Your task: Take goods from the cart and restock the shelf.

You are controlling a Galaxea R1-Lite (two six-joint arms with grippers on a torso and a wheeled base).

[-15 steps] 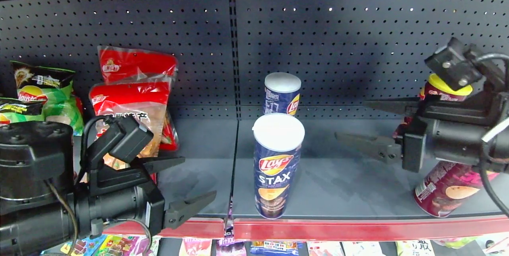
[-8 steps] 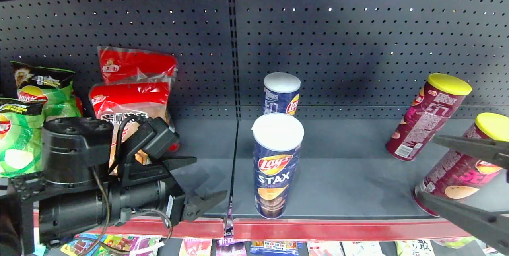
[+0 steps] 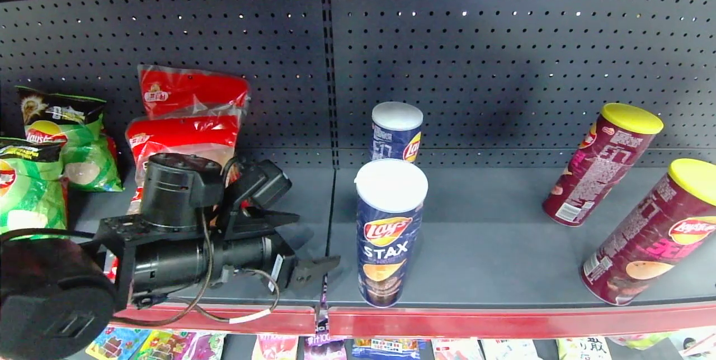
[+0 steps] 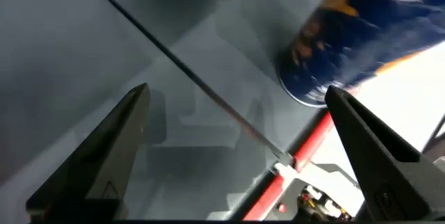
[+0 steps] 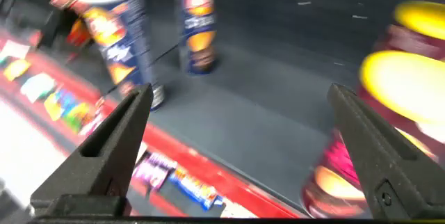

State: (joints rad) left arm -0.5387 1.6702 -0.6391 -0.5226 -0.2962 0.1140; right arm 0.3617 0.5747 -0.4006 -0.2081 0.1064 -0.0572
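Observation:
Two blue chip cans with white lids stand upright mid-shelf, one at the front [image 3: 389, 231] and one behind it [image 3: 396, 132]. Two maroon cans with yellow lids stand upright at the right, one farther back [image 3: 601, 164] and one near the front edge [image 3: 649, 234]. My left gripper [image 3: 317, 238] is open and empty, low over the shelf [image 3: 481, 248] just left of the front blue can [image 4: 348, 50]. My right gripper [image 5: 240, 88] is open and empty, off the shelf front, facing the blue cans [image 5: 122, 36] and the maroon cans [image 5: 407, 88].
Red snack bags [image 3: 184, 125] lean on the pegboard back at the left, with green chip bags [image 3: 33, 181] beside them. A red lip [image 3: 503, 321] runs along the shelf front. Bare shelf lies between the blue and maroon cans. Packets show on the level below.
My right arm drew back to the right and out of the head view, leaving the front maroon can standing on the shelf. My left arm moved right, toward the front blue can.

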